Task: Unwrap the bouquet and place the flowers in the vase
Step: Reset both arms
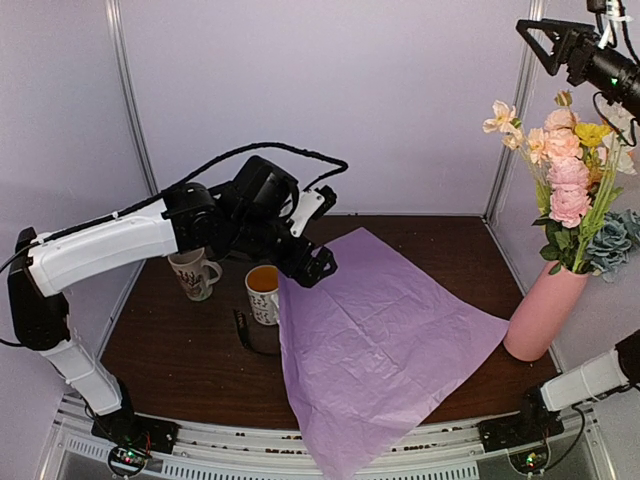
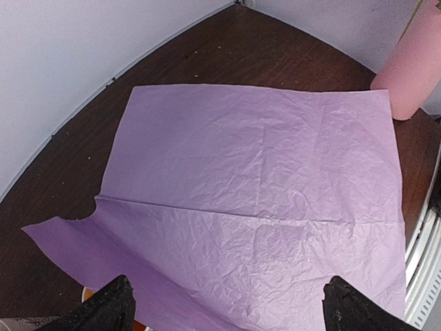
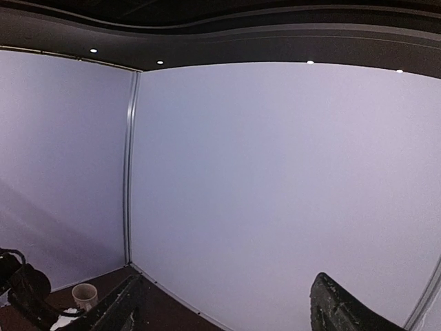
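From above, the flowers (image 1: 568, 170) stand in the vase (image 1: 545, 312) at the table's (image 1: 180, 350) right edge, below the high right gripper (image 1: 535, 40). The left gripper (image 1: 312, 262) hangs over flat purple paper (image 1: 380, 340) beside two mugs (image 1: 263, 292). The left wrist view shows spread jaws above that paper. The right wrist view shows spread jaws, bare wall and one mug.

Plain lilac tissue paper (image 1: 380, 330) on a dark brown surface (image 1: 180, 350); matte pink vase (image 1: 543, 312); peach, pink, yellow and dusty-blue flowers (image 1: 568, 175); white mugs (image 1: 195, 275) with dark patterning.
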`<state>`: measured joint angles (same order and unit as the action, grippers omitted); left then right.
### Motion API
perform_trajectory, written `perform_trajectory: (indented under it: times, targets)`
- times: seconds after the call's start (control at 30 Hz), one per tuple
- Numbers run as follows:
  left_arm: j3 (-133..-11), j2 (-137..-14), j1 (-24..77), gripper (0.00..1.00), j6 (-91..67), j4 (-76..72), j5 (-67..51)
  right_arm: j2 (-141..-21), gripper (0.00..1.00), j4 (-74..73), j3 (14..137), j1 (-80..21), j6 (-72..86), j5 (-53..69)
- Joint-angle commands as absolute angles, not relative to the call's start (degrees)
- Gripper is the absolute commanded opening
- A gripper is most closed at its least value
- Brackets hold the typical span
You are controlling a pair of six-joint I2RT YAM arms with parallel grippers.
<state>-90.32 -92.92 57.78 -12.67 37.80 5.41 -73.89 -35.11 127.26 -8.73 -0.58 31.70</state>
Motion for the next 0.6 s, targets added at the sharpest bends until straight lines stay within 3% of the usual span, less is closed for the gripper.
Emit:
perform_trajectory:
  times: [0.0,0.2,0.27,0.33,0.57]
  targets:
    - [-89.18,-90.68,56.05,0.98,-15.37,37.92,13.72,-76.51,0.82,-41.87,126.12,-20.41,-12.72,30.63]
    - [-86.35,-87.04,54.31,0.98,-17.96,37.46,21.64,-78.13,0.87,-43.97,113.46,-34.24,-20.43,24.37]
    - [-84.94,-85.28,54.08,0.98,-18.42,37.21,25.78,-76.8,0.9,-39.83,105.81,-35.71,-19.06,20.47]
    - [-82.9,-83.1,53.55,0.98,-18.41,36.41,30.23,-75.35,0.99,-34.11,98.27,-36.43,-17.35,15.11]
    - [-74.95,-77.13,48.15,0.98,-15.9,31.48,35.17,-68.17,1.0,-21.24,77.31,-36.47,-10.33,0.78]
